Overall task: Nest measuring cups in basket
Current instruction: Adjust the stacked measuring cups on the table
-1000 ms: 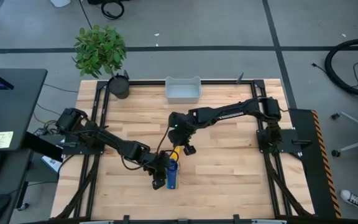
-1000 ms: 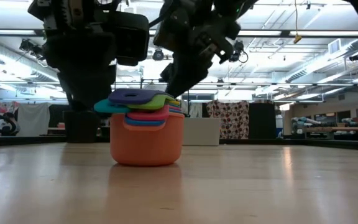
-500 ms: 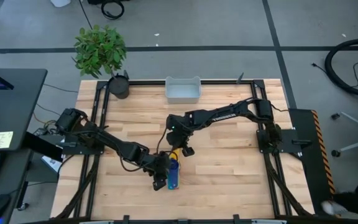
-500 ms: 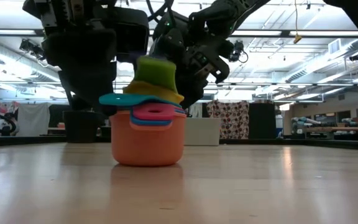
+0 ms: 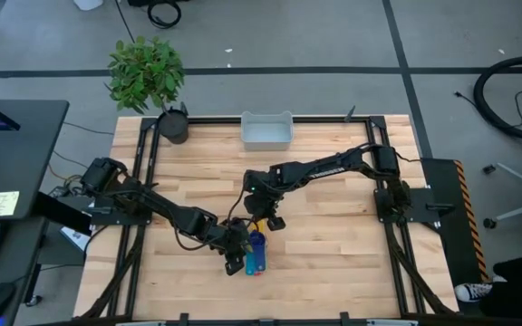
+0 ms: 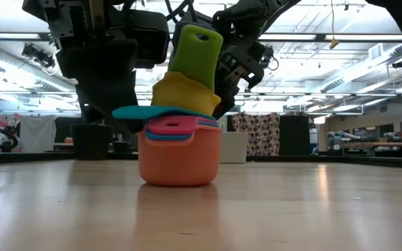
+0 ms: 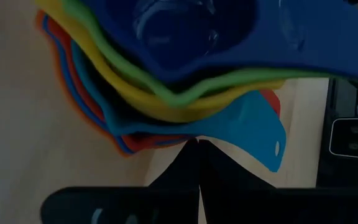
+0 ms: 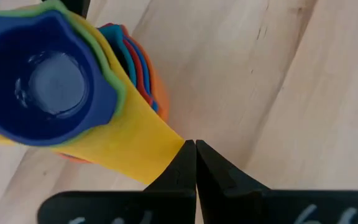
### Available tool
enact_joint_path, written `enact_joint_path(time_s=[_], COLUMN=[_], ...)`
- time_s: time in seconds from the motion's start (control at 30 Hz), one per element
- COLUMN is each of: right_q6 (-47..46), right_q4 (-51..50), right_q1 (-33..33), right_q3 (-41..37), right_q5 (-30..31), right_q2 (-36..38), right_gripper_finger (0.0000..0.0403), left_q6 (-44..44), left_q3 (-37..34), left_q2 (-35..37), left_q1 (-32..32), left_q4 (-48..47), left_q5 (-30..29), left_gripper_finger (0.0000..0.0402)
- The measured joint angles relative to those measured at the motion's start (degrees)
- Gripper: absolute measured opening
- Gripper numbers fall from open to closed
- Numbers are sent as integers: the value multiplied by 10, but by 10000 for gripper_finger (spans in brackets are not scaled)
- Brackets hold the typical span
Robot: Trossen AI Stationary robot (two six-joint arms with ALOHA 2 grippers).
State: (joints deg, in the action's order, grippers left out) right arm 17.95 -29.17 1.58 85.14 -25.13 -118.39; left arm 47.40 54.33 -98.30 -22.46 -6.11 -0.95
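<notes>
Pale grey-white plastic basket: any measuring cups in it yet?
Empty. The pale grey-white plastic basket holds nothing; the bright nested cup stack sits mid-table.

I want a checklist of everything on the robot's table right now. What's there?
Surface: wooden table, bare around the stack.
Job's things: measuring cups stacked in the orange one on the table; upper yellow, green and blue cups tipped up. Basket at the far edge, nothing seen inside.
Clutter: plant pot at the far left corner.
Grippers: left gripper shut, beside the stack; right gripper shut on the yellow handle.
Cables: black loops on the floor.
Surroundings: desk at left.
</notes>
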Motion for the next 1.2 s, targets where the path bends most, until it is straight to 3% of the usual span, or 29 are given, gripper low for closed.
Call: enact_joint_path(time_s=[0.5,0.93,1.2], right_q6=[4,93,92], right_q4=[-67,-24,-59], right_q1=[0,3,4], right_q3=[82,84,84], right_q5=[59,-15,-17], right_q2=[1,-22,-40], right_gripper_finger=[2,1,1], left_q6=[-1,-7,0], left_q3=[0,0,0], left_q2=[0,0,0], left_q1=[0,1,2], left_q4=[0,4,7], left_q5=[-6,-6,-27], left_gripper_finger=[0,0,0])
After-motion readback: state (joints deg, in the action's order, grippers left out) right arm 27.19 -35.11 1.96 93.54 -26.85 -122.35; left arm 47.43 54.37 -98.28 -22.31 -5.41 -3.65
